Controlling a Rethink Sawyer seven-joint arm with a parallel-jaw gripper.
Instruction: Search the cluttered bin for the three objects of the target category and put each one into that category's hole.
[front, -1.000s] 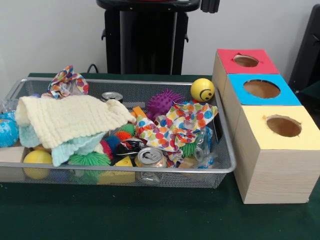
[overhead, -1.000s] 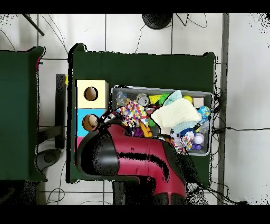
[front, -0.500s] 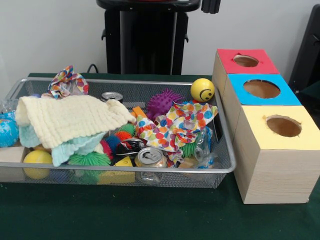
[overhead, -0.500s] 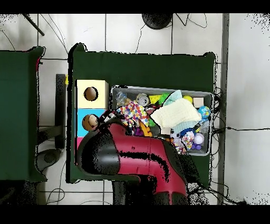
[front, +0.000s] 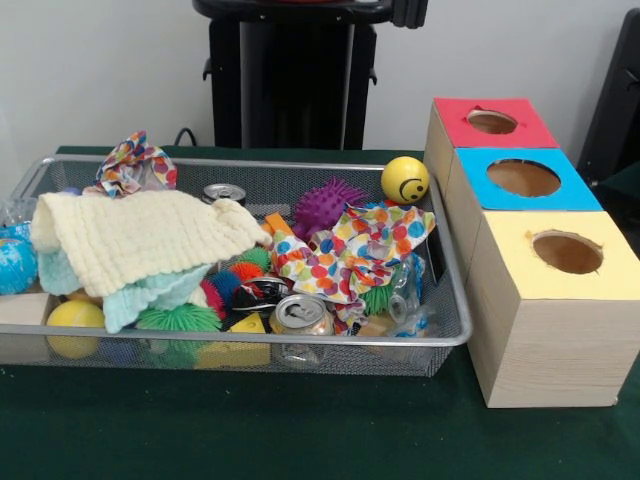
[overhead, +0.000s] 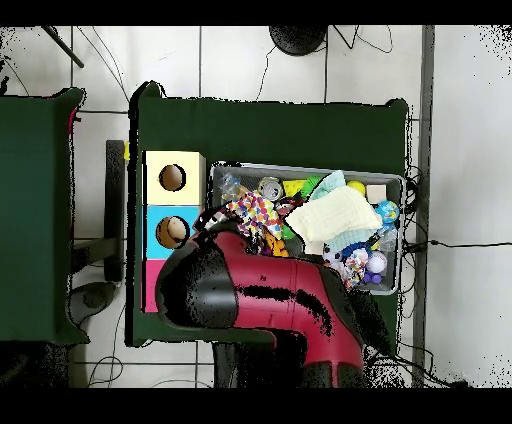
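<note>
The cluttered bin (front: 455, 338) is a shallow silver wire-mesh basket with a smooth metal rim, sitting on the dark green table (front: 300, 430) just beside a row of three wooden boxes. Those are plain light-wood cubes with coloured tops and a round hole in each: a yellow-topped box (front: 555, 300) nearest the front camera, a blue-topped box (front: 520, 185) in the middle, and a red-topped box (front: 490, 125) farthest back.

Inside the bin it's a proper jumble. A ribbed cream knitted cloth (front: 135, 238) is draped over the left half, with a pale mint cloth (front: 150, 295) poking out under it. A polka-dot fabric piece (front: 355, 250) lies crumpled in the middle, next to a spiky purple ball (front: 328, 207). A smooth yellow smiley ball (front: 405, 180) rests in the far right corner. There's a dented aluminium can (front: 300, 316) against the near wall, another can (front: 223, 193) further back, and a green rubbery spiky ball (front: 178, 320).

From overhead, the red and black arm (overhead: 270, 305) covers the bin's near edge. The gripper itself is hidden under it, so I can't tell whether it's open or closed.
</note>
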